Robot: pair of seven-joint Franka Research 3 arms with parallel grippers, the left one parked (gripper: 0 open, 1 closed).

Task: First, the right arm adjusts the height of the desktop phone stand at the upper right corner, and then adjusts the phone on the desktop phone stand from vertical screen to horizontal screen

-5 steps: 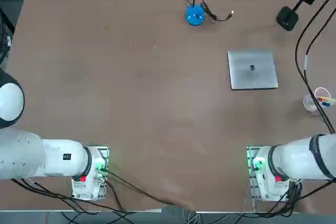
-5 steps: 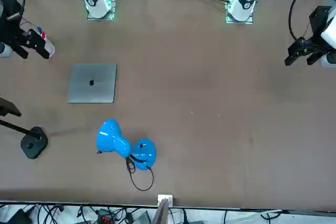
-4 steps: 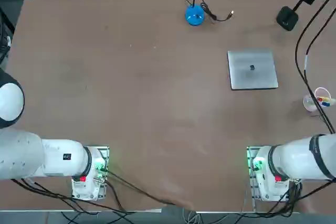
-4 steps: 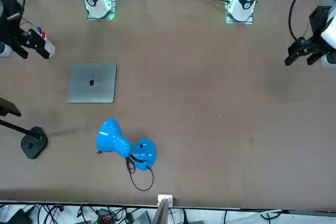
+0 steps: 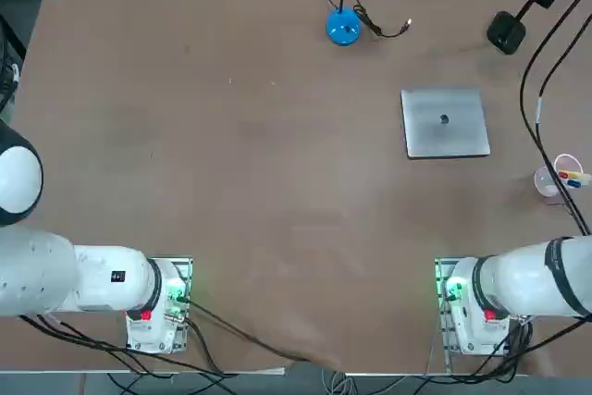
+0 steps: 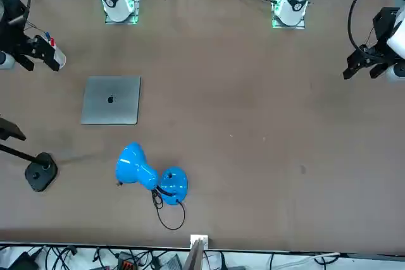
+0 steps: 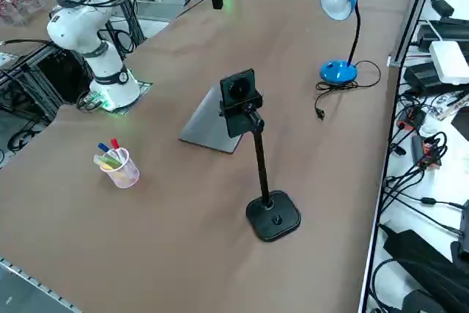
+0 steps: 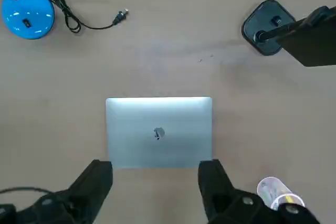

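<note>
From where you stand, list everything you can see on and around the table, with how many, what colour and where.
Phone stand: one, black, upright at the table's far right.
Phone: one, dark, upright in the stand's holder.
Laptop: one, closed, silver-grey, right of the table's middle.
Lamp: one, blue, at the far edge, left of the laptop, black cable beside it.
Pen cup: one, pale, near the right edge, nearer the robot than the stand.
Pens: several, mixed colours, in the cup.
Right arm: one, white with dark bands, base at the near edge, right.
Right gripper: one, black, above the table, open, holding nothing.
</note>
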